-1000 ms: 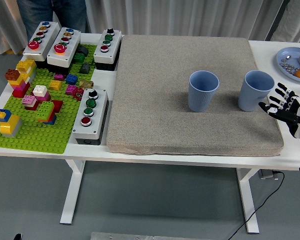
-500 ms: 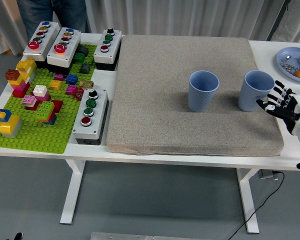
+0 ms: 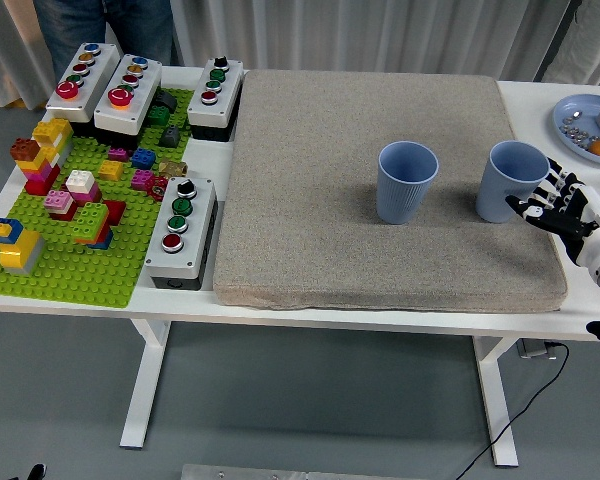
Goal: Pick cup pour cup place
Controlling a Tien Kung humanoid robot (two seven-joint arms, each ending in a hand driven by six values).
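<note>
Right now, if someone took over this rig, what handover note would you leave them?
Right hand: fingers spread, at the right blue cup's side, no grip visible.
Left hand: out of view.
Both cups stand upright on the grey mat; the left blue cup is untouched.
Done: nothing yet, only the approach.
Left: grasp the right cup, pour into the left one, set it down.

Right hand in from the right edge, fingers spread and empty — wrist low
</note>
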